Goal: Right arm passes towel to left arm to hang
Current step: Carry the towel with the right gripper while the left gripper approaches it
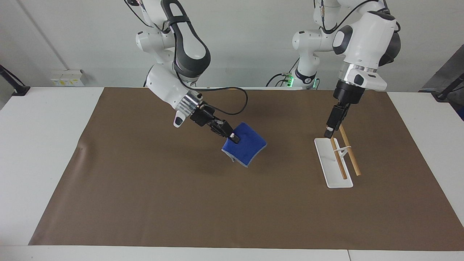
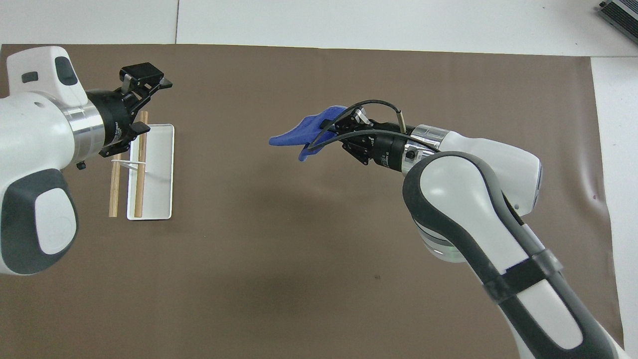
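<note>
A small bright-blue towel (image 1: 245, 148) with a pale stitched edge hangs in the air over the middle of a brown mat (image 1: 203, 203), folded and drooping. The right gripper (image 1: 233, 137) pinches its upper corner, fingertips pressed together on the cloth. The right arm (image 1: 170, 87), white with a silver wrist ring and a loose black cable, reaches in from about ten o'clock of the towel in the facing view.

At about three o'clock from the towel in that view, toward the left arm's end of the table, a white rack (image 1: 332, 165) stands on the mat, carrying two wooden rods (image 1: 348, 148) side by side. The left gripper (image 1: 329, 132) hangs over the rack's end farther from the robots, pointing down, jaws spread apart and holding nothing. The left arm (image 1: 364, 43) rises from it toward one o'clock. White tabletop (image 1: 40, 145) surrounds the mat.
</note>
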Available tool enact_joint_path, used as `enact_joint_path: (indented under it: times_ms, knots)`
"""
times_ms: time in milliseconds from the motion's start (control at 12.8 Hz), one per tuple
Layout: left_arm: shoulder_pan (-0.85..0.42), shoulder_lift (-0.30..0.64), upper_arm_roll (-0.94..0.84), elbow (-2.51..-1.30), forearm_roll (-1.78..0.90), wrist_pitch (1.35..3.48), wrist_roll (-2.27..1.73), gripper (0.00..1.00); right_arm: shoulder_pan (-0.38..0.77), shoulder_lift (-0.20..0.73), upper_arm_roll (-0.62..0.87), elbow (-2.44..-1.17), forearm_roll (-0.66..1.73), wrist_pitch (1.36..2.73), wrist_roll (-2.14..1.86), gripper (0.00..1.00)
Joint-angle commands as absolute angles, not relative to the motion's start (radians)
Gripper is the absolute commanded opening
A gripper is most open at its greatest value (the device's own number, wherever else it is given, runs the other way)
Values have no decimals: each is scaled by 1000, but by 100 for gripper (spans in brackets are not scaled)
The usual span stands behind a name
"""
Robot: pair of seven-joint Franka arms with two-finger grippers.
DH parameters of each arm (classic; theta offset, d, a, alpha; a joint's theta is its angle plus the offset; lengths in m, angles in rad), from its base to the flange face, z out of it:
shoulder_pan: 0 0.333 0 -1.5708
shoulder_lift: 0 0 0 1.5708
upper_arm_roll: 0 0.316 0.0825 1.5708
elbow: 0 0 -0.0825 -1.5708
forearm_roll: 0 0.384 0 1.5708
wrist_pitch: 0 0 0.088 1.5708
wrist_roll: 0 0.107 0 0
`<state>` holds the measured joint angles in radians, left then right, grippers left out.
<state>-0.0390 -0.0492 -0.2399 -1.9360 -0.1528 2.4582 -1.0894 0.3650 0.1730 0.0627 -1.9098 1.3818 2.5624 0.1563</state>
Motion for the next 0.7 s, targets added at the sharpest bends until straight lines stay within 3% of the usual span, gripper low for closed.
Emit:
enact_joint_path:
  times_ms: [0, 313, 626]
  knots:
    - [-51, -63, -258, -2003, -167, 2580, -1230, 100, 394, 167, 74, -1910, 1492, 2610, 170, 0]
    - [-52, 3, -317, -2017, -167, 2690, -1388, 100, 453, 167, 74, -1881, 1666, 2674, 167, 0]
    - [-46, 5, -371, -2075, -167, 2701, -1431, 100, 459, 167, 75, -1864, 1842, 2674, 167, 0]
